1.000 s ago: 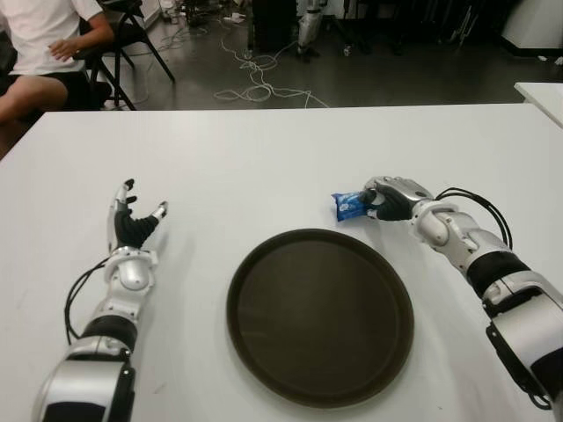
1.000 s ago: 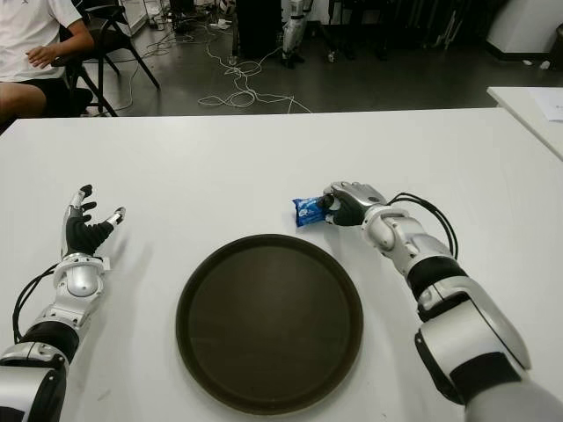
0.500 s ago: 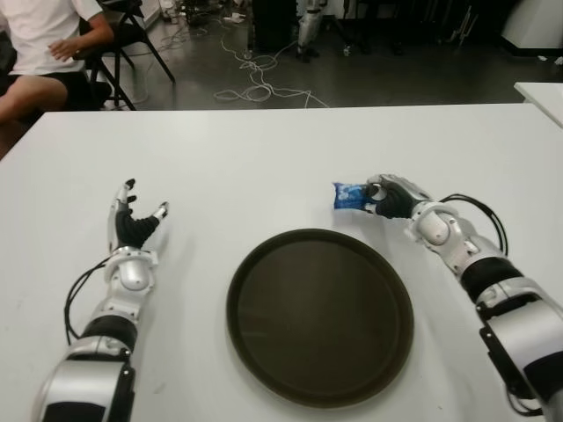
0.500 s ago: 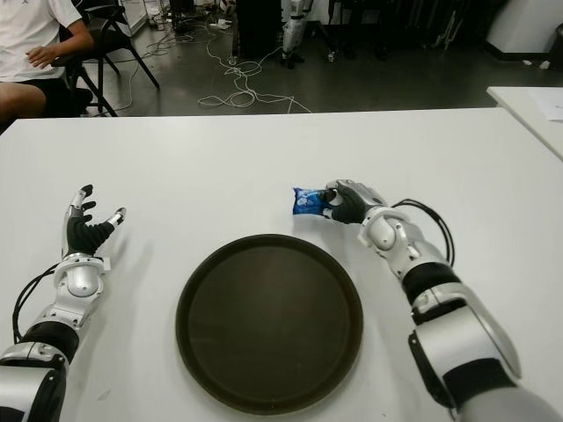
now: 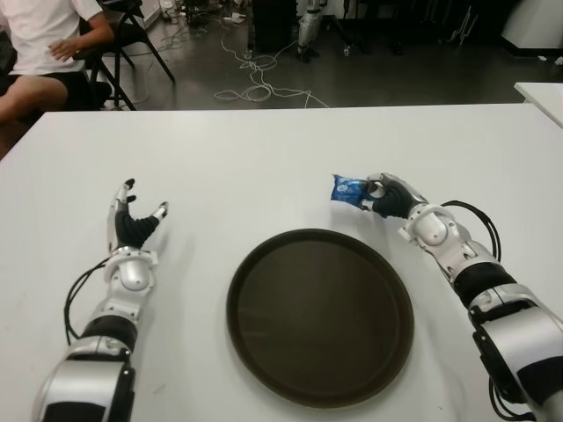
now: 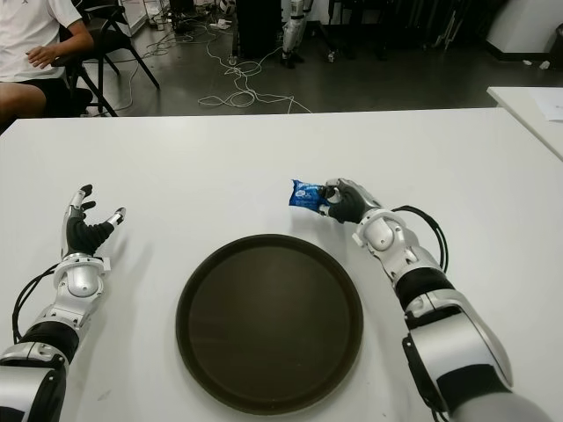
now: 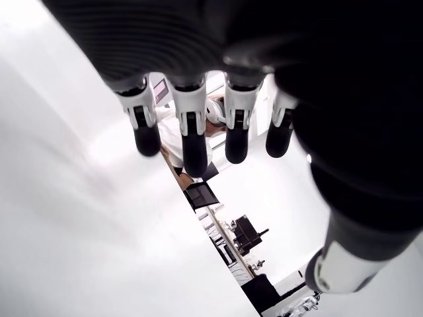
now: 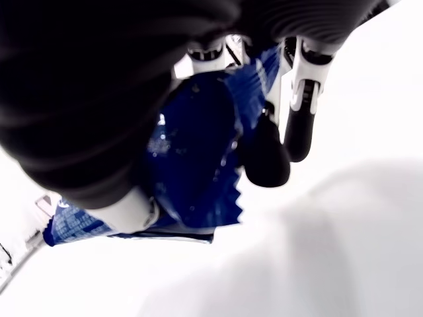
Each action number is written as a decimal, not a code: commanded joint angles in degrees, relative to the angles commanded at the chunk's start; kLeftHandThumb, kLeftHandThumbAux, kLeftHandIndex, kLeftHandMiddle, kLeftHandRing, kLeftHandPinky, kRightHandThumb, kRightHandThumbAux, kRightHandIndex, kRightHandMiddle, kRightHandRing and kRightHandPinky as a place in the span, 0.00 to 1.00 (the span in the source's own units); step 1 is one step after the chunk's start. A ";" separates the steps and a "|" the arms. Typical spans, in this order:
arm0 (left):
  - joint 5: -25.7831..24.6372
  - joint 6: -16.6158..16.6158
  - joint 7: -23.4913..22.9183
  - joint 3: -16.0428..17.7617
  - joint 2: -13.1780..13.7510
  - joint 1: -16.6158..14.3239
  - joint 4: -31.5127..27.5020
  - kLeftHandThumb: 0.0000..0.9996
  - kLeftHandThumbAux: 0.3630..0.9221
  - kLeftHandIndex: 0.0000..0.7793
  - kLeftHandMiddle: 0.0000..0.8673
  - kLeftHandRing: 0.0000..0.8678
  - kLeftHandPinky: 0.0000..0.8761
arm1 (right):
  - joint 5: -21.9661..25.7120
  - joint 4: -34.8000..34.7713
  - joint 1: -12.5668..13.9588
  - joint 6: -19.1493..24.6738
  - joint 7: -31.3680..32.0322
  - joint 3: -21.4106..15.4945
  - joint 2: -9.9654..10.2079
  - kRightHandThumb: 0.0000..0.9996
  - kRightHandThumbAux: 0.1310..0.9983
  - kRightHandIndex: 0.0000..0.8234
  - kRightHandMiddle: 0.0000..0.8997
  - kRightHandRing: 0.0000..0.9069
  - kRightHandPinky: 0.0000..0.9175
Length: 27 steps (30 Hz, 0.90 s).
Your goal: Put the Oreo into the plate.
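Note:
A small blue Oreo packet (image 5: 349, 189) hangs just above the white table (image 5: 264, 158), pinched at its right end by my right hand (image 5: 380, 195). The right wrist view shows the fingers curled around the blue wrapper (image 8: 198, 158). The packet is beyond the far right rim of the round dark brown plate (image 5: 320, 314), which holds nothing. My left hand (image 5: 134, 222) shows at the left of the table, well left of the plate, fingers spread and empty.
A person in a white shirt (image 5: 40, 35) sits on a chair beyond the table's far left corner. Cables (image 5: 255, 83) lie on the floor behind the table. Another white table edge (image 5: 541, 92) shows at the far right.
My right hand has lifted the Oreo packet off the table and drawn it slightly up and back. The left hand has not moved.

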 joint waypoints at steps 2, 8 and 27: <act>0.01 0.12 0.00 0.01 0.03 -0.09 0.14 0.23 0.63 0.09 0.16 0.18 0.25 | 0.54 -0.41 0.23 -0.06 0.00 -0.56 0.15 0.70 0.68 0.53 0.88 0.86 0.83; -0.11 0.09 -0.28 0.06 0.06 -0.09 0.23 0.22 0.60 0.09 0.16 0.18 0.21 | 1.34 -1.52 0.76 0.04 -0.31 -1.58 0.42 0.70 0.68 0.53 0.88 0.87 0.84; -1.28 -0.80 -1.49 0.53 -0.04 0.17 -0.02 0.22 0.62 0.08 0.14 0.16 0.19 | 5.51 -9.21 3.97 -0.19 0.10 -5.67 1.18 0.70 0.68 0.53 0.91 0.89 0.87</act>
